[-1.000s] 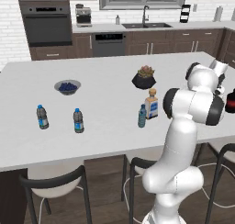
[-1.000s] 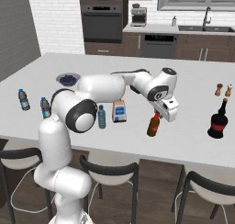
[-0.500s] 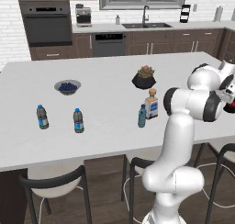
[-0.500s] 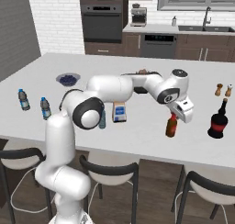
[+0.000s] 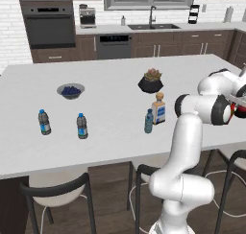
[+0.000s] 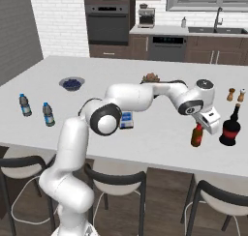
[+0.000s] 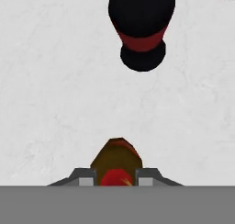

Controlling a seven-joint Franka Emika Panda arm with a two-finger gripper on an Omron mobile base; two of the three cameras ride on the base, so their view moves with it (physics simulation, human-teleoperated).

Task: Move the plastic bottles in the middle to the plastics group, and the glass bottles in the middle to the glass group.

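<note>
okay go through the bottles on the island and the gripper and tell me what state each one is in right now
Slim amber-brown bottle with red cap: upright, capped, gripped at the neck.
Two-finger gripper: shut on it.
Dark, nearly black bottle with red band: upright, untouched.
Squarish clear bottle with tan stopper: upright, stoppered.
Slim light-blue plastic bottle: upright, capped.
Two dark-grey water bottles: upright, capped.

The light is even and bright, with no glare. No shadows lie on the white countertop [image 6: 145,133]. All pictures are rendered, a little blurred and coarse, especially the hand view.
</note>
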